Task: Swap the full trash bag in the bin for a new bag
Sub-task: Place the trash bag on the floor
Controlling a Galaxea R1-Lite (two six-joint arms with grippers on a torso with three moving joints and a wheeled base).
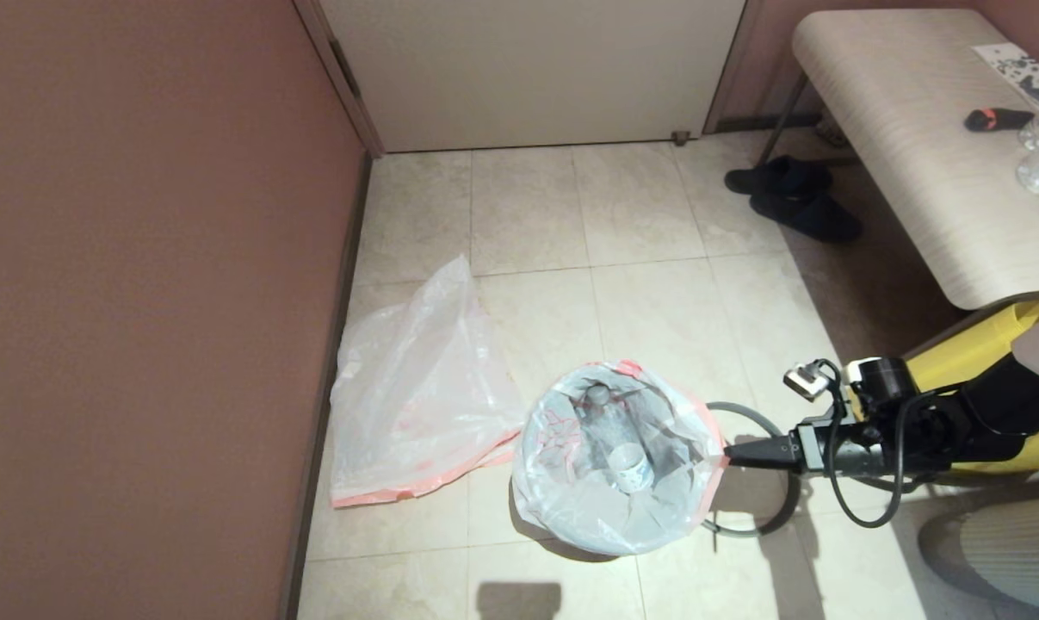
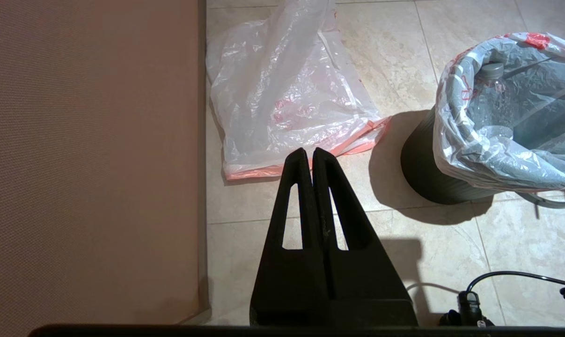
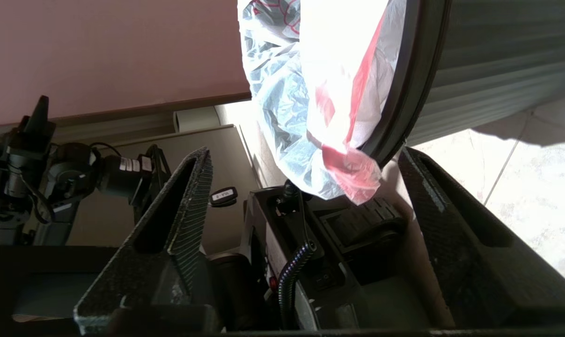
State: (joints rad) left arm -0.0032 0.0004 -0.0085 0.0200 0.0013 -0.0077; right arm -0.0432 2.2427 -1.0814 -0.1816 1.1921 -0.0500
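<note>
Right end effector spread wide at the bin's rim

Your right end effector (image 3: 305, 187) is released, its fingers (image 3: 188, 196) apart beside the full trash bag (image 1: 618, 456), holding nothing. That bag lines the bin (image 2: 420, 173), a clear bottle (image 1: 614, 435) inside. A grey ring (image 1: 764, 482) lies on the floor beside it. The new bag (image 1: 416, 387) lies limp by the wall. Your left end effector (image 2: 310, 152) is clenched, empty.

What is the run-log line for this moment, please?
right gripper: open, at full trash bag rim | bag in bin | left gripper: shut, parked
</note>
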